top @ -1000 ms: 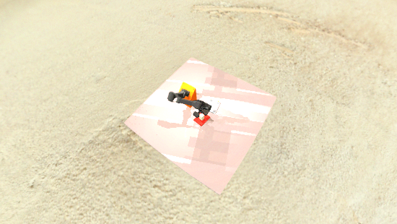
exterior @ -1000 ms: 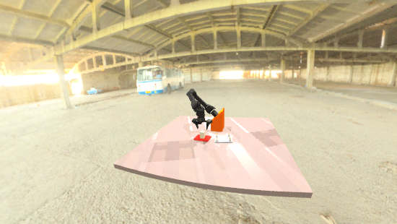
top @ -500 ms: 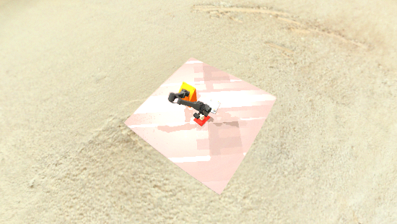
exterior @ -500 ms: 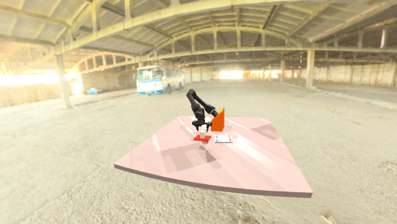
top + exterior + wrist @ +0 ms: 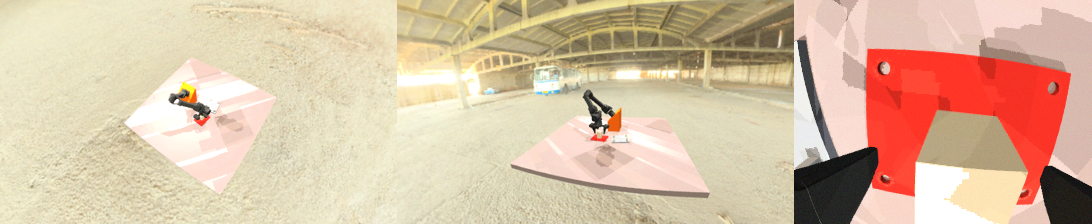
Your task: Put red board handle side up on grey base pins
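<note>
"Red, flat on the table [image 5: 216, 159] [image 5: 613, 173]: that's the board [image 5: 202, 123] [image 5: 595, 138] [image 5: 901, 125], and from where I stand it's the leftmost of the lot. What are the jaws doing?"

"Spread as wide as they go, with nothing between them that they grip. The gripper [image 5: 201, 117] [image 5: 600, 132] [image 5: 963, 168] is straddling the board's cream handle [image 5: 202, 118] [image 5: 599, 134] [image 5: 969, 145], one finger off each side."

"So what could spoil it?"

"At the board, a crooked close. The handle looks a bit nearer the right finger in the wrist view; if that finger meets it first, the board may skid or turn before the grip is firm. Pinch only the handle's top and it could tilt once lifted."

"And right of the board?"

"Just beside it, the grey base [image 5: 215, 106] [image 5: 621, 139] [image 5: 804, 100]. I'd worry about a low carry: the board's edge could knock a post and shift the base. A slight twist in the grip would put some holes over their pins and others off, so the board would sit cocked."

"Behind the board, further right, there's that orange block [image 5: 195, 95] [image 5: 614, 123]."

"The arm [image 5: 189, 105] [image 5: 592, 106] reaches past it. Swing the elbow carelessly and it might brush. Mostly, though, I'd fear letting go before all four corners are down."
</note>
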### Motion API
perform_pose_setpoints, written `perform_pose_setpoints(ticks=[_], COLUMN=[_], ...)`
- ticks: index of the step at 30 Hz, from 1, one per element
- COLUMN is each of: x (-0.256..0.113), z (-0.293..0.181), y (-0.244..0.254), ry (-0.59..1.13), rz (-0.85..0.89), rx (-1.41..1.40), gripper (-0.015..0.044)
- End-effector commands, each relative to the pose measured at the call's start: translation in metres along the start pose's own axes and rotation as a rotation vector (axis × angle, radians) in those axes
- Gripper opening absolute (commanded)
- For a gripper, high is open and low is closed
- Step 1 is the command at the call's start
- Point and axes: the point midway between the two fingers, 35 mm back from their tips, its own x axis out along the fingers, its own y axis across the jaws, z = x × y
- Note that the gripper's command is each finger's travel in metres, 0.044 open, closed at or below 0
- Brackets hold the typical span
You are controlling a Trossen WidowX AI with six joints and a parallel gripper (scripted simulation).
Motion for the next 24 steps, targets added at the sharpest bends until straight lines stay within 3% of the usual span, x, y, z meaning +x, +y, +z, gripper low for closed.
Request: perform_pose_setpoints(ticks=[1, 13, 23, 24], x=[0.007, 0.023, 0.023, 0.023], z=[-0.002, -0.003, -0.003, -0.003], y=[0.000, -0.002, -0.002, -0.002], ry=[0.004, 0.003, 0.003, 0.003], rz=[-0.003, -0.007, -0.007, -0.007], rx=[-0.008, -0.008, -0.008, -0.008], gripper=[0.0440, 0.0440, 0.0177, 0.0171])
